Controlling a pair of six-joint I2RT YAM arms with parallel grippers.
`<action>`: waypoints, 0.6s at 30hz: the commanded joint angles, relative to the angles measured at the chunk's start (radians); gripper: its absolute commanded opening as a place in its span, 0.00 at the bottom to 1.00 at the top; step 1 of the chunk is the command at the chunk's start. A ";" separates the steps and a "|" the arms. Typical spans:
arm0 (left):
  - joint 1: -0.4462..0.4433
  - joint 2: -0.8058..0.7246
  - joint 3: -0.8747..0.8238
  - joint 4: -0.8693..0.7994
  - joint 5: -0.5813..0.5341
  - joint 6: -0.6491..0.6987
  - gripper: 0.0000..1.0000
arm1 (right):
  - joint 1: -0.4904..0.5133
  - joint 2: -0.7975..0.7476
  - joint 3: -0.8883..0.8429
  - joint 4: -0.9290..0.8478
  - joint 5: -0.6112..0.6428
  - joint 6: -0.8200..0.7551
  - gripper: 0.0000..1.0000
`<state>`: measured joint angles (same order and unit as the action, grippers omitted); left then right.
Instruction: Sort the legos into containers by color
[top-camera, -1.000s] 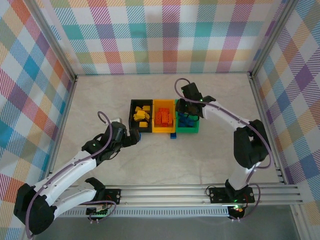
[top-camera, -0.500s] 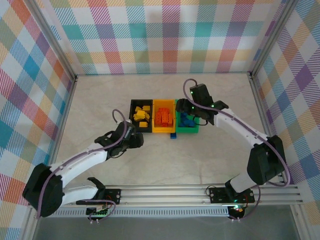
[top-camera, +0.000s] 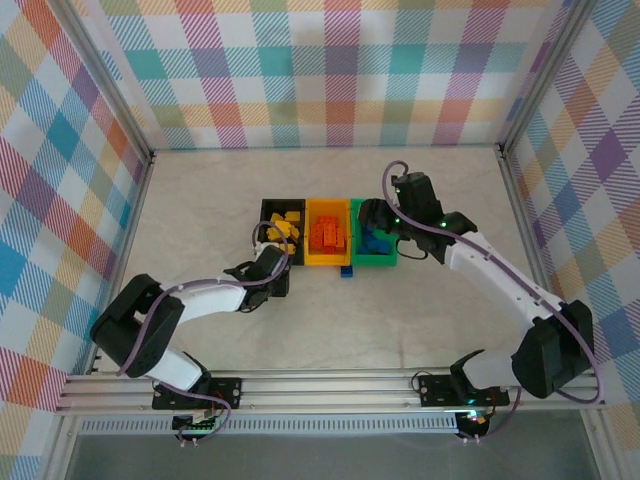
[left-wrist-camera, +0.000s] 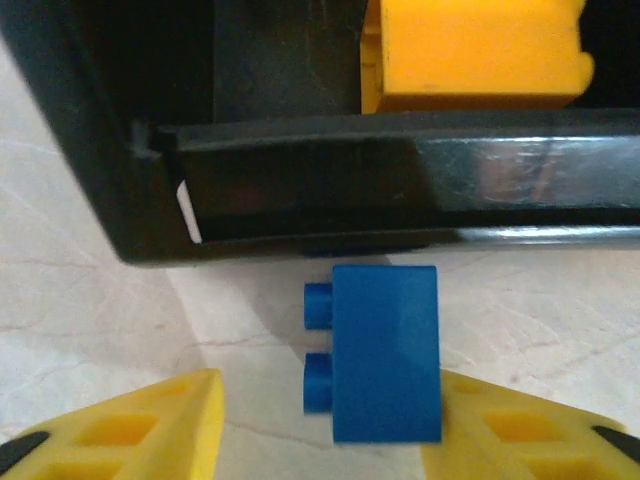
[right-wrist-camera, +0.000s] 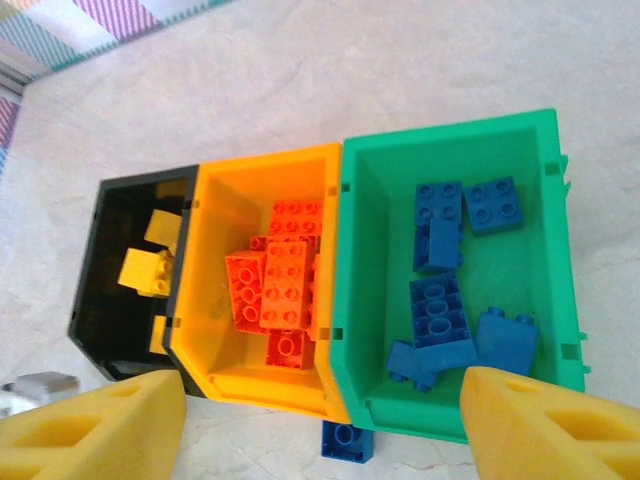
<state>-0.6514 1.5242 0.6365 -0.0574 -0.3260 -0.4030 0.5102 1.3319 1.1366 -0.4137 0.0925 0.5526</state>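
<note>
1. While the left gripper (left-wrist-camera: 330, 400) sat low on the tabletop (top-camera: 200, 200) in front of the black bin (left-wrist-camera: 120, 150), its jaws stood part-open on either side of a blue brick (left-wrist-camera: 385, 355).
2. That brick lay on its side on the tabletop, studs pointing at one finger, close to the black bin's outer wall near a corner and apart from it.
3. One finger looked to be against the brick's flat side. A clear gap showed between the studs and the other finger, so nothing was clamped.
4. Right gripper (right-wrist-camera: 315, 400) hung above the row of bins, roughly over the green bin (right-wrist-camera: 375, 250), with jaws wide apart and empty.
5. Bins sat side by side and touching: black, orange-yellow bin (right-wrist-camera: 215, 230), green.
6. Contents were yellow bricks (right-wrist-camera: 140, 270) in black, orange bricks (right-wrist-camera: 280, 285) in orange-yellow and blue bricks (right-wrist-camera: 440, 315) in green.
7. A second blue brick (right-wrist-camera: 348, 440) lay on the tabletop just in front of the seam between the orange-yellow and green bins.
</note>
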 joint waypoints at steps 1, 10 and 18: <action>-0.007 0.036 0.022 0.067 -0.039 0.009 0.48 | 0.005 -0.044 -0.004 -0.017 -0.004 0.012 0.73; -0.013 0.062 -0.009 0.146 -0.048 0.004 0.27 | 0.004 -0.107 -0.091 -0.007 -0.007 0.044 0.73; -0.127 -0.117 -0.032 0.022 -0.069 -0.078 0.17 | 0.005 -0.137 -0.227 -0.009 -0.001 0.080 0.73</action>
<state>-0.7219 1.5082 0.6132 0.0120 -0.3828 -0.4297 0.5102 1.2270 0.9470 -0.4129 0.0925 0.6064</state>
